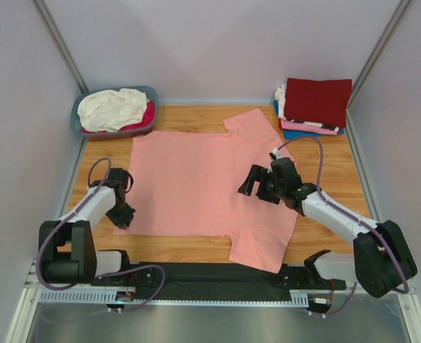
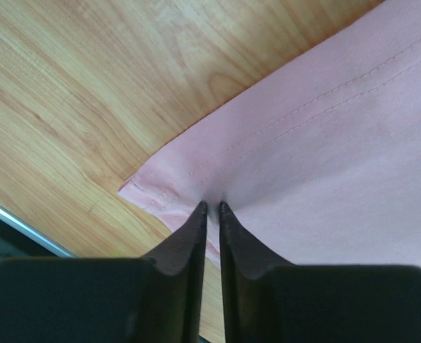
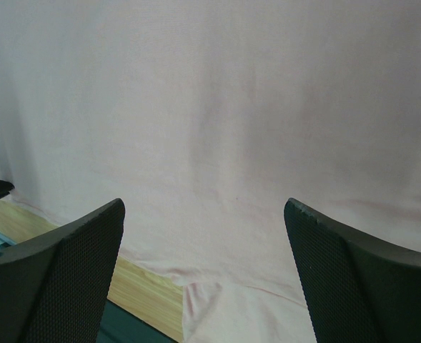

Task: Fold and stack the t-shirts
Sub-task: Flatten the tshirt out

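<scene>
Item: salmon-pink t-shirt (image 1: 196, 179), lying opened out and flat across the middle of the wooden table (image 1: 181, 249), unfolded, hem toward the left arm, sleeves toward the right arm. Left gripper (image 2: 212, 209): jaws drawn almost together on the near hem corner, cloth nipped between the tips, corner low at the table. Right gripper (image 3: 203, 207): jaws spread wide, holding nothing, poised over the chest area of the shirt; it does not touch the cloth. Done, by the look of things: folded stack at the far right corner, dark red t-shirt (image 1: 319, 100) on top, pink t-shirt (image 1: 306, 128) under it, blue t-shirt (image 1: 339, 132) showing as a thin edge at the bottom. Left to do, as judged: every fold of the salmon-pink shirt, its transfer to the stack, then the basket (image 1: 76, 118) at the far left, which holds a crumpled cream-white t-shirt (image 1: 114, 107) over a magenta t-shirt (image 1: 147, 114). Not determinable: the count of garments in the basket or in the stack; the collar, covered by the right arm; the near sleeve's edge, which runs onto the dark strip at the table's front.
</scene>
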Tool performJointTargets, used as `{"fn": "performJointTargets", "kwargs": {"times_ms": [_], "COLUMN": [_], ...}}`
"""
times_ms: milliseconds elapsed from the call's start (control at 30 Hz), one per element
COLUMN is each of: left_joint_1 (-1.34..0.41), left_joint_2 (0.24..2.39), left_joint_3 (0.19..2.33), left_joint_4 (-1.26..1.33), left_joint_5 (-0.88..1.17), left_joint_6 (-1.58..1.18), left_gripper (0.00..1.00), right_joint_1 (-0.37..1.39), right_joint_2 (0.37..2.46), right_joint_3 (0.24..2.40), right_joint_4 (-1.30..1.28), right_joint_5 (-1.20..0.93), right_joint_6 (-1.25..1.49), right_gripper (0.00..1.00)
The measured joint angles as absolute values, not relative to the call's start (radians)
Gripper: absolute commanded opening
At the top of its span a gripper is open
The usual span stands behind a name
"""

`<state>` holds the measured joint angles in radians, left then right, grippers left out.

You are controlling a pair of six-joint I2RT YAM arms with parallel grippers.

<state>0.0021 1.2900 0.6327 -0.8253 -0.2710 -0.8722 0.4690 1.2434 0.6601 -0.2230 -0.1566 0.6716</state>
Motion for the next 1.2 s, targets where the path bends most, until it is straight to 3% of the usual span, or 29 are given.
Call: {"fn": "performJointTargets", "kwargs": {"times_ms": [167, 567, 600, 700, 767, 967, 1200], "left_joint_1": [0.002, 0.002, 0.002, 0.002, -0.009, -0.11, -0.111], "left_joint_2": [1.329, 1.258, 1.247, 1.211, 1.17, 1.046, 1.066], "left_joint_3": [0.656, 0.648, 0.648, 0.642, 0.628, 0.564, 0.502], "left_joint_4": [-0.825, -0.794, -0.791, -0.783, -0.785, -0.803, -0.789], "left_joint_5": [-0.259, -0.196, -0.183, -0.148, -0.131, -0.096, -0.098], "left_joint_6": [-0.851, -0.818, -0.815, -0.802, -0.803, -0.867, -0.928], "left_gripper": [0.0, 0.01, 0.21, 0.56, 0.7, 0.72, 0.66], "right_joint_1": [0.469, 0.477, 0.489, 0.594, 0.702, 1.007, 1.036], "right_joint_2": [1.082, 0.806, 0.786, 0.724, 0.713, 0.821, 0.907], "right_joint_3": [0.647, 0.62, 0.611, 0.583, 0.582, 0.582, 0.562], "right_joint_4": [-0.311, -0.624, -0.654, -0.783, -0.853, -0.962, -0.934], "right_joint_5": [-0.137, -0.043, -0.024, 0.057, 0.106, 0.222, 0.236], "right_joint_6": [0.672, 0.748, 0.769, 0.857, 0.925, 1.084, 1.093], "right_gripper": [0.94, 0.9, 0.9, 0.9, 0.91, 0.94, 0.96]}}
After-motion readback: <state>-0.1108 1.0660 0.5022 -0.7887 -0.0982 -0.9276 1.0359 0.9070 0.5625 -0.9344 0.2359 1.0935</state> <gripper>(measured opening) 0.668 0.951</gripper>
